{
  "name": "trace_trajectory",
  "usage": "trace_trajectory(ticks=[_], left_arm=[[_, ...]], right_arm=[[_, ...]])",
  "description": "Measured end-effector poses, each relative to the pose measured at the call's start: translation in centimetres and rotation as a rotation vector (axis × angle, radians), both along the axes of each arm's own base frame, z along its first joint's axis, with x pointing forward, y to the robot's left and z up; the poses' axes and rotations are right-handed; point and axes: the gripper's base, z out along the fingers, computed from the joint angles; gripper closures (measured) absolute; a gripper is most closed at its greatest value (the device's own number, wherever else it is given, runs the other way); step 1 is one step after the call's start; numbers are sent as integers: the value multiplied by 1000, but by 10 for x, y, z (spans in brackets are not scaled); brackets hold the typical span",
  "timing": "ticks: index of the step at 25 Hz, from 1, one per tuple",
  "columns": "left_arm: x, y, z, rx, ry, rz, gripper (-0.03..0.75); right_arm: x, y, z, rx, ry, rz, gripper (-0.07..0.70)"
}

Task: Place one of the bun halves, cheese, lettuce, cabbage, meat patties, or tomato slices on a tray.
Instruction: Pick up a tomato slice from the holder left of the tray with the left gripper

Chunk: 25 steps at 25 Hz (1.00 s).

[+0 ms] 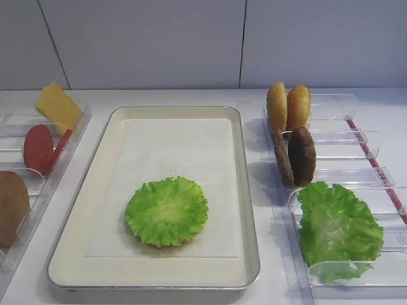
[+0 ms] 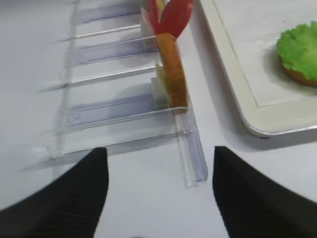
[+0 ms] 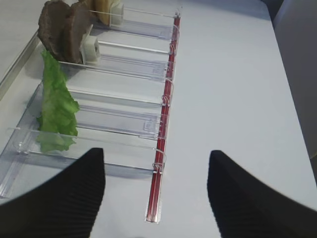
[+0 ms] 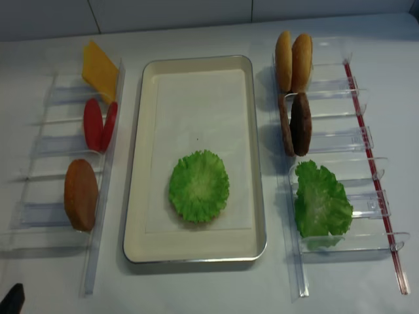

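White table, grey wall. Tray [image 4: 137,163] centre, lettuce [image 4: 199,185] over bun on it. My left gripper [image 2: 159,198] spread, empty. Next: tomato slices [image 4: 99,124] at 12 o'clock in left wrist view.

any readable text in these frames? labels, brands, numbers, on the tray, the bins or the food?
None. No words, numbers or signs show in any view.
tray and its paper liner: blank.
clear bins: no labels; the red strip along their edge is plain.
bun halves, meat patties, cheese, tomato slices, lettuce: unmarked.
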Motion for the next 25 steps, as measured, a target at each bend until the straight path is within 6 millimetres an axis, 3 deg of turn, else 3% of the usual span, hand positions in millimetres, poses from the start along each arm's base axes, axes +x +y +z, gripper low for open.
trace_trajectory(ticks=[7, 19, 25], left_arm=[[19, -10, 4, 31, 135, -132, 319], [88, -17, 38, 74, 227, -163, 342], [130, -22, 46, 80, 270, -173, 347]], right_arm=[[0, 0, 0, 0, 0, 0, 158], [0, 0, 0, 0, 0, 0, 158], [0, 0, 0, 0, 0, 0, 158]])
